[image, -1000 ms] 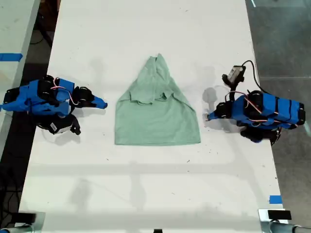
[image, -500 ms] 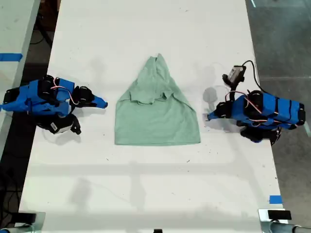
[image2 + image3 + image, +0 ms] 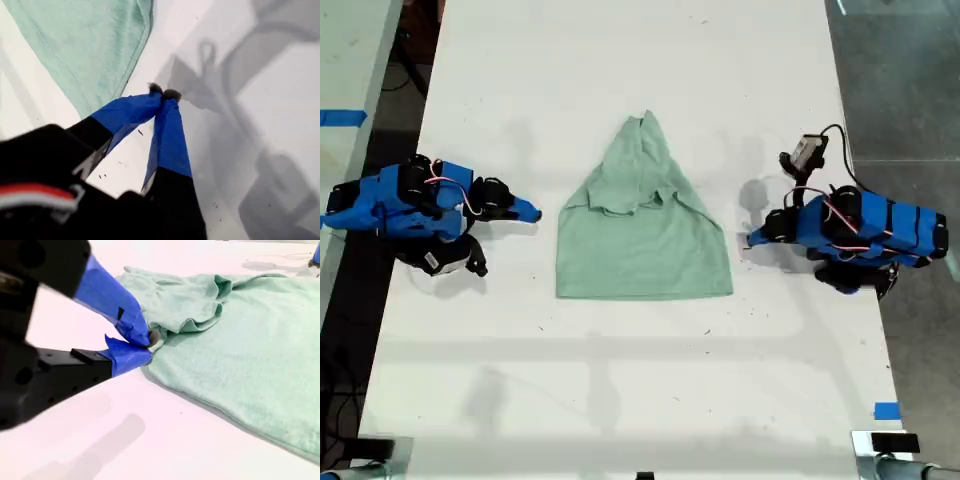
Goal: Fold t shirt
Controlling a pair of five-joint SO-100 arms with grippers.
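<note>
Pressed tip to tip on nothing, my first gripper [image 3: 163, 93] is held just off the hem side of the t shirt [image 3: 645, 240], while my second gripper [image 3: 150, 342], likewise closed and empty, is set beside its folded sleeve, the shirt being spread mid-table [image 3: 620, 400], between both long edges.
</note>
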